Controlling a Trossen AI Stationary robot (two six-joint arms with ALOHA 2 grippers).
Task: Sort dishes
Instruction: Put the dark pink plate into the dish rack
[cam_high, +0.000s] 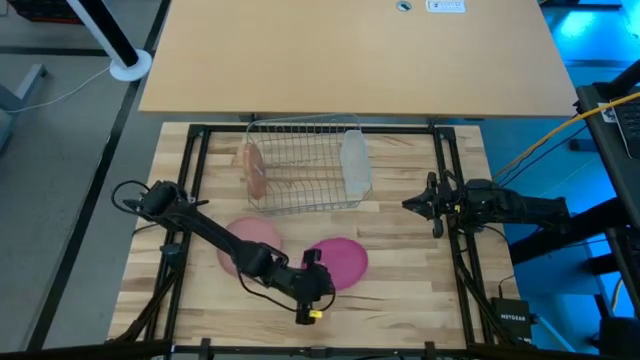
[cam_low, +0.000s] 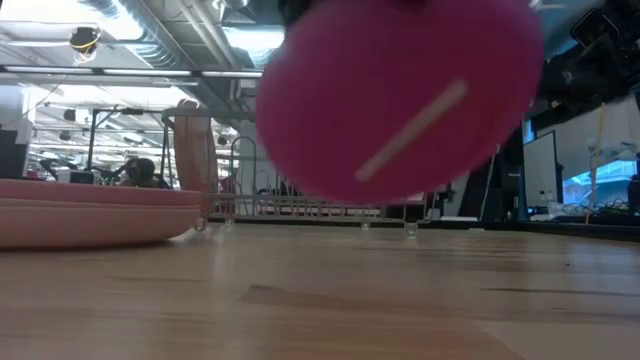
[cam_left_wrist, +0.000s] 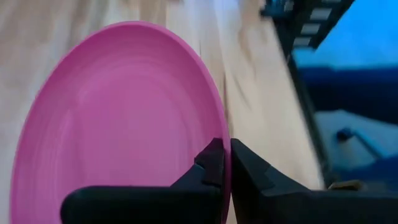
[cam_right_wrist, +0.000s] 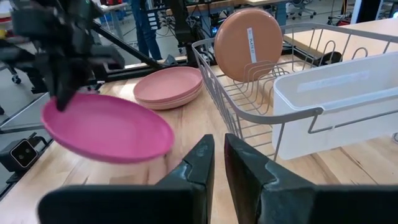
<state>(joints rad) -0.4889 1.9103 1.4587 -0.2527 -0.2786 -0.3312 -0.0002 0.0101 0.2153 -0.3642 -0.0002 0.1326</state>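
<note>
From above, the left gripper (cam_high: 312, 283) sits near the front of the worktop (cam_high: 400, 290) with its fingers clamped on the near edge of the magenta plate (cam_high: 342, 262), while the pale pink plate (cam_high: 250, 243) lies flat just beside it and the tan-orange plate (cam_high: 256, 170) stands on edge in the wire rack (cam_high: 300, 165), seemingly the slot the others are meant for. The right gripper (cam_high: 420, 203) waits beside the rack's right end, fingers slightly apart, holding nothing. At worktop height, the magenta plate (cam_low: 400, 95) hangs tilted and clear of the wood, so the grip has it lifted; the pink plate (cam_low: 95, 212) rests flat at left. The left wrist view shows the dark fingers (cam_left_wrist: 208, 171) pinching the magenta plate's (cam_left_wrist: 118, 124) rim, a hold that suits sliding it upright between wires. The right wrist view shows its own fingers (cam_right_wrist: 202, 168) nearly touching, the magenta plate (cam_right_wrist: 106, 127) held aloft, and the translucent cup (cam_right_wrist: 336, 102) hung on the rack.
</note>
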